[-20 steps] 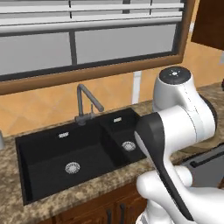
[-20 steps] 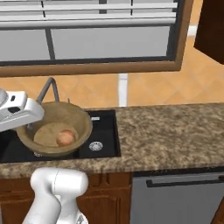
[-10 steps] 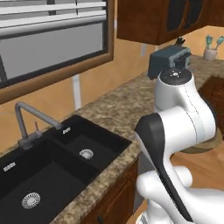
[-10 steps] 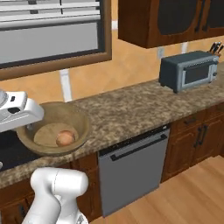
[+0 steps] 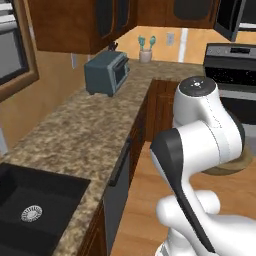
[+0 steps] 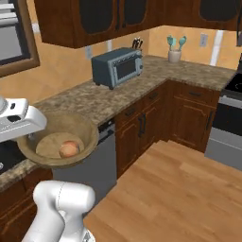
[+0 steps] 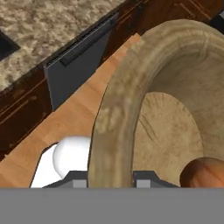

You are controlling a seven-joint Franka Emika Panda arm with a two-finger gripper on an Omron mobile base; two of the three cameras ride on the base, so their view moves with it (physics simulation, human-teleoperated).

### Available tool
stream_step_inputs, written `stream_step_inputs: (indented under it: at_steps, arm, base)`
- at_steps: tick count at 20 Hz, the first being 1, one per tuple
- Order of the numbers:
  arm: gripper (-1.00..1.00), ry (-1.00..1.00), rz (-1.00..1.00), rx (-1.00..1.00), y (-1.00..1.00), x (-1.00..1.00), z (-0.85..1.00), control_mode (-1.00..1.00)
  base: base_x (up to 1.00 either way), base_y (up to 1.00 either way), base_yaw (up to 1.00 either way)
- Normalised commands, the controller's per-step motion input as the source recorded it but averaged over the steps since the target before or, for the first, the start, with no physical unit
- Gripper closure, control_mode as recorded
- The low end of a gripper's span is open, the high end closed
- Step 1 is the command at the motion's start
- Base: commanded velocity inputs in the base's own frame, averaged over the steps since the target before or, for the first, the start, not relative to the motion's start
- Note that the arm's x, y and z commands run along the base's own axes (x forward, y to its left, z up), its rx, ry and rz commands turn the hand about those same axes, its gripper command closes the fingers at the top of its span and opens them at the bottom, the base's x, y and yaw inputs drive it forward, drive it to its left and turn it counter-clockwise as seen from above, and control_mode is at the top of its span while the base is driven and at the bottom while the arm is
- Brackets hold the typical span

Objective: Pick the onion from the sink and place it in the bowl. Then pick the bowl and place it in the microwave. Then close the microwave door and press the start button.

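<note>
The brown wooden bowl hangs in the air in front of the counter edge, with the reddish-tan onion lying inside it. My gripper is shut on the bowl's left rim. In the hand view the rim runs up between my fingertips, and the onion rests at the lower right. A sliver of the bowl shows behind the arm. The black sink lies at the lower left. A corner of the dark microwave sits at the top right, above the stove.
A grey toaster oven stands on the speckled counter. A utensil holder stands in the far corner. The stove is at the right, a dishwasher front sits below the bowl, and wooden floor lies open ahead.
The base has turned right, so the whole scene shifted: window and sink slid off to the left, toaster oven and stove came into view. The bowl with the onion stays in my grip.
</note>
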Motion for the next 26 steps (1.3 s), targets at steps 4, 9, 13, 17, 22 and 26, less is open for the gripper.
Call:
stream_step_inputs:
  at_steps: [4, 9, 13, 17, 22, 26]
  arm:
    - [1.00, 0.00, 0.00, 0.00, 0.00, 0.00, 0.00, 1.00]
    - [1.00, 0.00, 0.00, 0.00, 0.00, 0.00, 0.00, 1.00]
    - [1.00, 0.00, 0.00, 0.00, 0.00, 0.00, 0.00, 1.00]
    - [1.00, 0.00, 0.00, 0.00, 0.00, 0.00, 0.00, 1.00]
    - [1.00, 0.00, 0.00, 0.00, 0.00, 0.00, 0.00, 1.00]
    - [1.00, 0.00, 0.00, 0.00, 0.00, 0.00, 0.00, 1.00]
  base:
    - [0.19, -1.00, -0.40]
    - [0.39, -1.00, -0.18]
    - [0.57, -1.00, -0.02]
    - [0.61, -1.00, 0.00]
    - [0.77, -1.00, 0.00]
    - [0.85, -1.00, 0.00]
